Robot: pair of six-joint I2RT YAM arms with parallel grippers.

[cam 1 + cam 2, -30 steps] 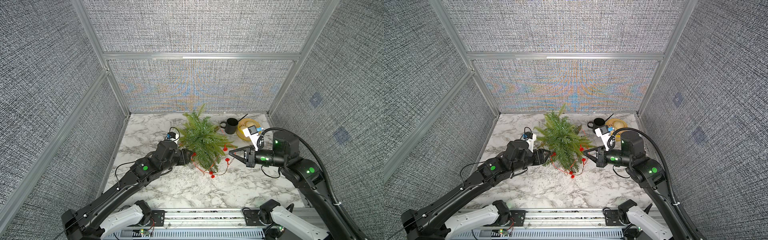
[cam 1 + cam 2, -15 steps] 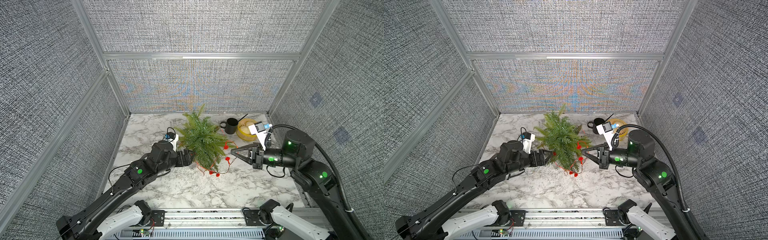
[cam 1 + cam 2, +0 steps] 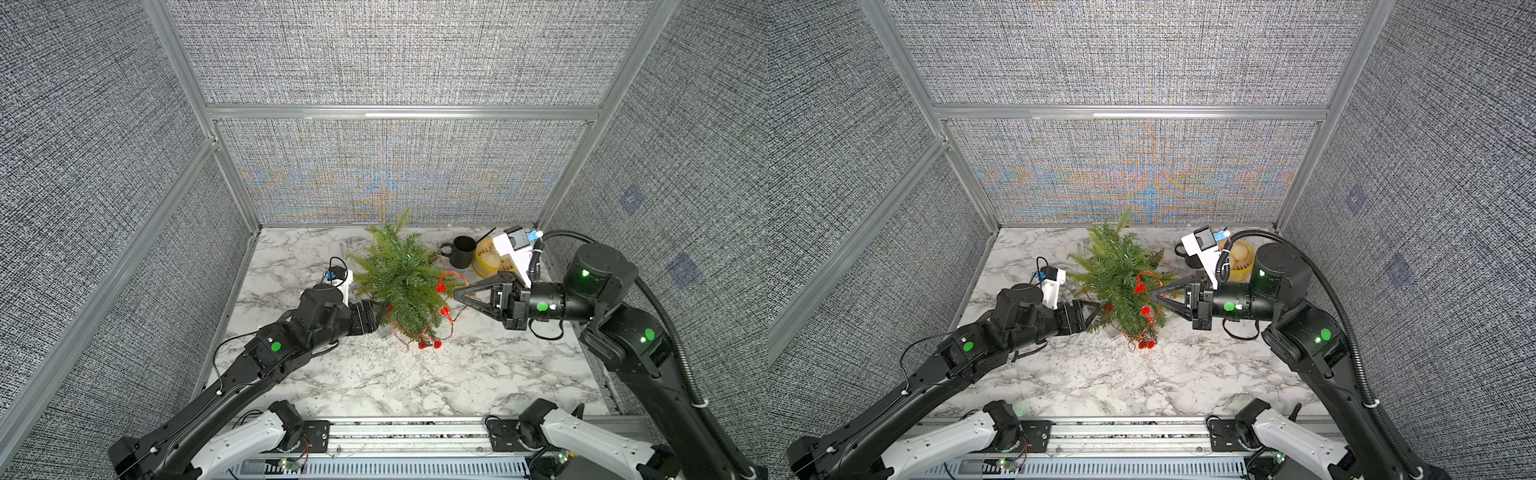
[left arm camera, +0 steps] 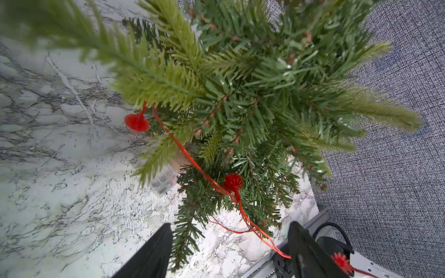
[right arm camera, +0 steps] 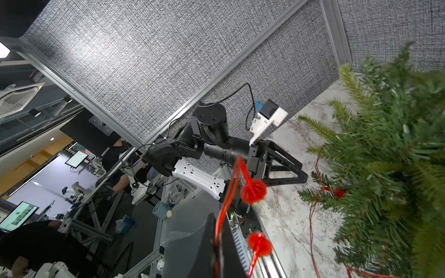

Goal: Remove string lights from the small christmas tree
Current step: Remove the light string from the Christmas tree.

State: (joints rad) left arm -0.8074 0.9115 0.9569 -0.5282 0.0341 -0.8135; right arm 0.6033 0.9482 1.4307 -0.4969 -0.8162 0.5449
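Finds the small christmas tree (image 3: 399, 274) standing on the worktop (image 3: 374, 386) toward the back edge, about midway along it, with a black mug (image 3: 462, 251) near it on the side of the back right corner.

Finds the string lights (image 3: 444, 311) draped through the lower branches on the sides facing the front and right edges. Leaves a few red bulbs lying on the marble at the tree's foot, and the clear plastic box (image 4: 163, 183) tucked under the branches by the base.

Has the right pincer (image 3: 457, 294) clenched on a loop of the red wire just off the branches, apparently to draw it upward. Has the left pincer (image 4: 230, 226) released on the opposite side, jaws apart around a low twig, with the wire running right up against one finger (image 4: 303, 245).

Seems placed there either to steady the tree against the pull or to take a second hold; cannot tell which.

Worth pulling gently, for fear of tipping so light a tree on a snagged wire.
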